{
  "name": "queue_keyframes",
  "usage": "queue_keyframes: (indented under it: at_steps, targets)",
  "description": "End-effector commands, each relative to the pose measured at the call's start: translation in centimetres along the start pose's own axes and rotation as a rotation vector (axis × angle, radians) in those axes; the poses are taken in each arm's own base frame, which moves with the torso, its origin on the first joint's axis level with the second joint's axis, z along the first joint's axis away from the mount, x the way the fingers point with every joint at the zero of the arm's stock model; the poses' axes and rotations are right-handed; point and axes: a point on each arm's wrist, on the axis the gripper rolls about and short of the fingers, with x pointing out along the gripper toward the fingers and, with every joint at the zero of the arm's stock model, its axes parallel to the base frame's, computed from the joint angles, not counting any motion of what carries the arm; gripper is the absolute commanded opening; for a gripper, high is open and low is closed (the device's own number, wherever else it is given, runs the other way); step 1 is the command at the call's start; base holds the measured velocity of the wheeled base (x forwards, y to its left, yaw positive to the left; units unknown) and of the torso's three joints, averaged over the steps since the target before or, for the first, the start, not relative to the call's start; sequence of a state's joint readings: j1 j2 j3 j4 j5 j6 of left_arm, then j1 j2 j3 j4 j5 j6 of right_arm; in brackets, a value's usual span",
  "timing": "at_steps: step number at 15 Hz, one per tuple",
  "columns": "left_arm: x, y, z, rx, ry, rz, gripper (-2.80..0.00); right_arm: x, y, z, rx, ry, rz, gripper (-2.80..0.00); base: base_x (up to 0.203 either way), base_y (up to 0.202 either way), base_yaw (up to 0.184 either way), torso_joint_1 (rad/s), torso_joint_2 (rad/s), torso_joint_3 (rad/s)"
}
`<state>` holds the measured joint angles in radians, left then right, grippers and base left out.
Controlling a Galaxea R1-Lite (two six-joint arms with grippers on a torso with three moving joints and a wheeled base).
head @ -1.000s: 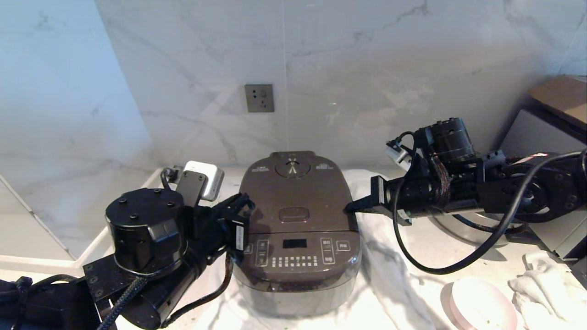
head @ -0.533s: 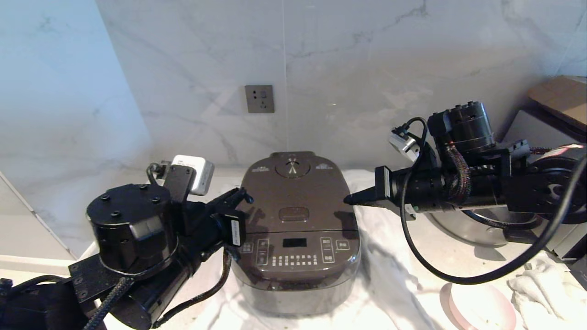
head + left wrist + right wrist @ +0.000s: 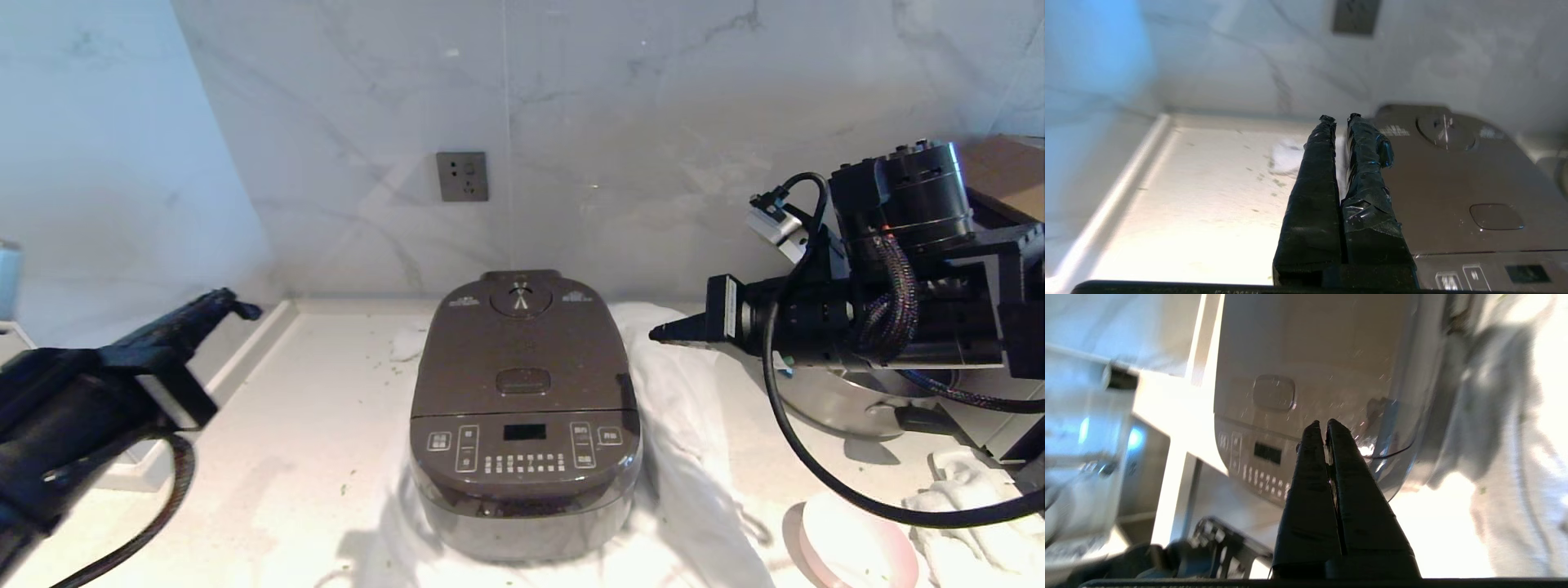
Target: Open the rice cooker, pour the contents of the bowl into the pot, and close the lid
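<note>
The dark-brown rice cooker stands mid-counter on a white cloth, its lid down. That lid hides the pot. At the head view's bottom right edge sits the pale pink bowl; its contents are out of view. My left gripper is shut and empty, well off to the cooker's left above the counter. In the left wrist view this gripper points past the cooker. My right gripper is shut and empty, held level just right of the lid. In the right wrist view it points toward the cooker.
A steel pan sits under the right arm. The white cloth spreads right of the cooker, and a crumpled cloth lies beside the bowl. A wall socket is behind. Green bits dot the counter.
The left arm has swung back and to the left, away from the cooker's side. The right gripper has drawn off to the right and slightly upward from the lid's edge. The lid stays down.
</note>
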<state>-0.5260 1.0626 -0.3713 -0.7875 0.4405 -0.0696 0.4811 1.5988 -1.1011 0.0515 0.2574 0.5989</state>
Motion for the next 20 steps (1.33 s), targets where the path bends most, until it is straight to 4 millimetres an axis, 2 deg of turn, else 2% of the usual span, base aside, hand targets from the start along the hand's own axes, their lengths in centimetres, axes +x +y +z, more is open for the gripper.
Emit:
queue_keyframes:
  at_steps: [1,3,6,9,12,13,15,17,18,20]
  targets:
    - [-6.4,3.4,2.2,-0.026,-0.084,0.050,-2.80,-1.3,0.5,0.3,-0.006,-0.069,-0.033,-2.80,0.000,0.000,0.000,0.000,0.00,0.000]
    - [-9.5,4.8,2.8,0.003,-0.058,0.129,-2.80,-2.7,0.9,0.3,-0.022,-0.097,-0.032,-2.80,0.000,0.000,0.000,0.000,0.00,0.000]
    - [-13.1,5.5,3.7,0.019,-0.097,0.253,-2.80,-4.4,1.1,-0.5,-0.091,-0.053,-0.059,-2.80,0.000,0.000,0.000,0.000,0.00,0.000]
    - [-15.6,5.4,3.2,0.138,-0.122,0.355,-2.80,-5.0,1.0,-0.6,-0.089,-0.062,-0.061,-2.80,0.000,0.000,0.000,0.000,0.00,0.000]
    - [-17.0,5.0,2.4,0.188,-0.145,0.480,-2.80,-4.8,1.1,-0.9,-0.093,-0.048,-0.055,-2.80,0.000,0.000,0.000,0.000,0.00,0.000]
    - [-16.9,5.1,1.4,0.199,-0.123,0.490,-2.80,-4.8,1.2,-0.9,-0.095,-0.047,-0.054,-2.80,0.000,0.000,0.000,0.000,0.00,0.000]
    - [-17.6,5.3,-1.0,0.206,-0.127,0.404,-2.80,-5.1,1.5,-1.2,-0.104,-0.042,-0.042,-2.80,0.000,0.000,0.000,0.000,0.00,0.000]
    - [-18.3,5.6,-5.0,0.217,-0.078,0.289,-2.80,-5.2,2.1,-1.9,-0.117,0.004,-0.032,-2.80,0.000,0.000,0.000,0.000,0.00,0.000]
    - [-18.0,5.8,-7.3,0.218,-0.010,0.251,-2.80,-5.1,2.4,-2.2,-0.124,0.016,-0.022,-2.80,0.000,0.000,0.000,0.000,0.00,0.000]
    - [-17.2,6.2,-10.5,0.203,0.124,0.207,-2.80,-4.7,2.3,-2.5,-0.124,0.049,-0.036,-2.80,0.000,0.000,0.000,0.000,0.00,0.000]
